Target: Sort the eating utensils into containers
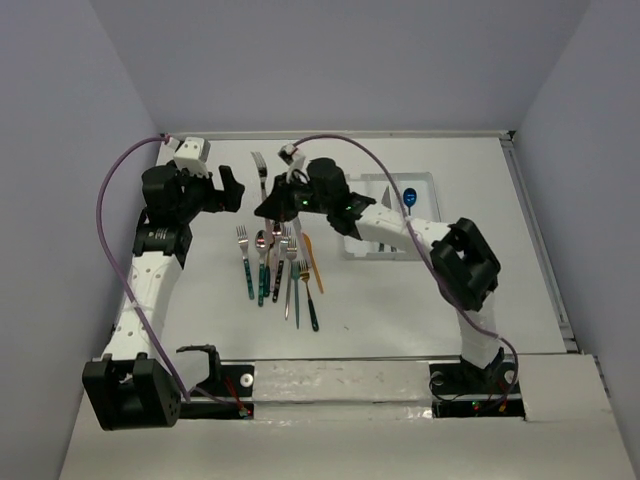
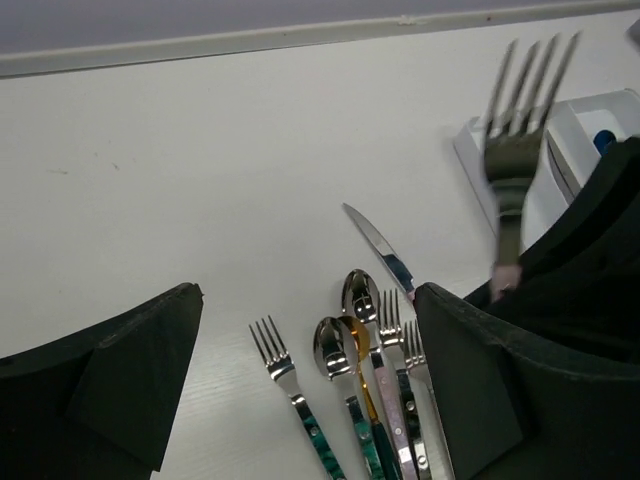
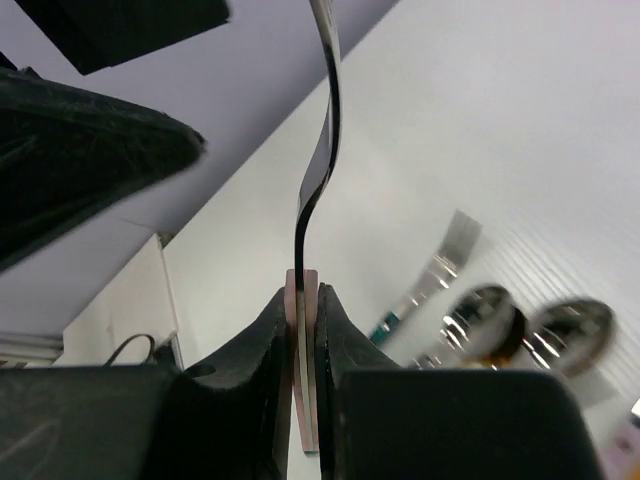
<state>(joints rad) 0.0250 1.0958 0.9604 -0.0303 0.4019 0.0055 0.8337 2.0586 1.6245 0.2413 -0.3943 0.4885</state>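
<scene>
**Right pincer grips a pink-handled fork; left pincer stands wide apart**

Your right pincer [image 3: 305, 292] is clamped on the pink-handled fork [image 2: 513, 160]. Its two fingers [image 3: 270, 370] press flat against either side of the pink handle end. The fork stands up out of the grip with its silver tines topmost, lifted off the bench [image 1: 420, 300] and touching nothing else. From above, it sits over the far half of the bench, a little left of the middle.

Your left pincer [image 2: 307, 292] is just to the left of the fork. Its fingers are spread far apart and hold nothing.

The other utensils [image 1: 280, 265] lie loose on the bench near its middle, between the two arms. They are side by side, with their handles pointing toward the near edge. Among them are forks and spoons with teal handles and one with an orange handle. A silver knife [image 2: 378, 243] lies at an angle at the far end of this group.

The white tray [image 1: 375, 190] rests flat toward the far right part of the bench, partly hidden by your right arm. A blue spoon [image 1: 409, 197] lies inside it. You cannot tell from these views which compartment holds it.
</scene>
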